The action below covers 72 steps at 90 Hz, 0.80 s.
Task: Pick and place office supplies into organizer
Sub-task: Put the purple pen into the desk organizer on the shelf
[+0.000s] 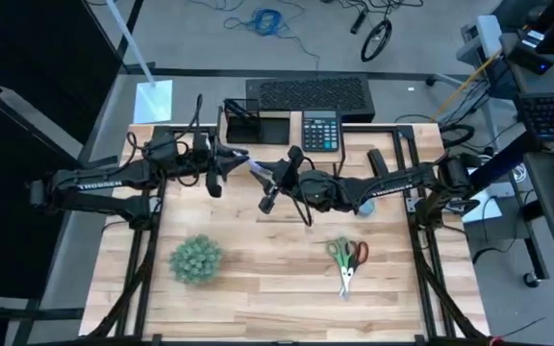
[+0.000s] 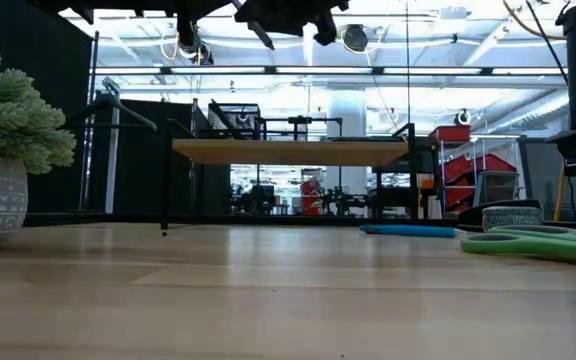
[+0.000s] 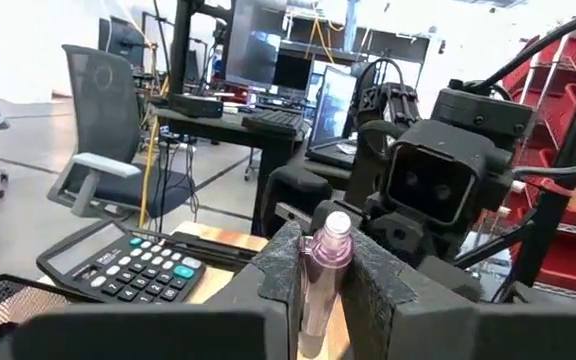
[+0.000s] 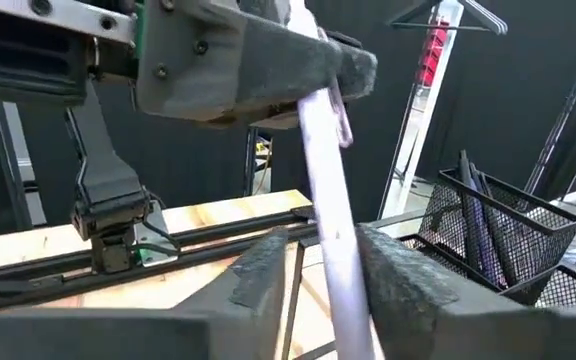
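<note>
- A pale purple pen [image 3: 324, 275] is clamped by the left gripper [image 3: 326, 290] above the bench's [image 1: 258, 288] far middle.
- The pen's other end lies between the right gripper's [image 4: 320, 262] narrowly parted fingers [image 4: 403, 285]; their grip cannot be told.

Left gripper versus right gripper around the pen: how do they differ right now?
The left gripper's fingers are shut on the pen; the right gripper's fingers stand open, with gaps either side of it. The left gripper sits nearer the organizer, the right gripper nearer the table's middle. Both are raised, facing each other at the same pen.
</note>
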Tool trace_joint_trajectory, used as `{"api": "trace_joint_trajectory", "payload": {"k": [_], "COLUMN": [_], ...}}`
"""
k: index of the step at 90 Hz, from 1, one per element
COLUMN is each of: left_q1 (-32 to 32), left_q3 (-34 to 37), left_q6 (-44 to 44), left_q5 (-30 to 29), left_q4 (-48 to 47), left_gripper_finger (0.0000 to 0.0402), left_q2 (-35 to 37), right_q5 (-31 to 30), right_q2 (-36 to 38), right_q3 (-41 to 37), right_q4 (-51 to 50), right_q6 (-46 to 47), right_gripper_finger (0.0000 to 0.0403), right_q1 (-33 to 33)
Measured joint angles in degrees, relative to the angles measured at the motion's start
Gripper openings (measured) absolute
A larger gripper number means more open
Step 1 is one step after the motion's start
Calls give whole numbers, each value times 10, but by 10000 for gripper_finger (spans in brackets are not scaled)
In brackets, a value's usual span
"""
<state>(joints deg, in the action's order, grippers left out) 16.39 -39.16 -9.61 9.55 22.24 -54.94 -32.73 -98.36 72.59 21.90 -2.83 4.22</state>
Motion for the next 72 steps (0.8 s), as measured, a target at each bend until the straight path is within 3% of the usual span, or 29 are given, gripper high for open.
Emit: {"api": "trace_joint_trajectory", "payload": {"k": [13, 25, 54, 72], "left_q1": [10, 32, 113, 175], "left_q3": [0, -1, -94, -156], "left_q6": [12, 16, 119, 151], "left_q5": [-2, -7, -90, -120], "left_q4": [-1, -8, -104, -180], "left_gripper_finger": [30, 30, 19, 19], "left_q2": [0, 0, -9, -59], "right_q5": [-4, -7, -3, -2], "right_q2": [43, 100, 179, 178], "right_q3": [0, 0, 0, -66], "right_q4": [-74, -185, -343, -306], "right_q6": [-11, 10, 60, 104], "right_gripper_finger": [200, 226, 222, 220], "right_q1": [1, 4, 40, 51]}}
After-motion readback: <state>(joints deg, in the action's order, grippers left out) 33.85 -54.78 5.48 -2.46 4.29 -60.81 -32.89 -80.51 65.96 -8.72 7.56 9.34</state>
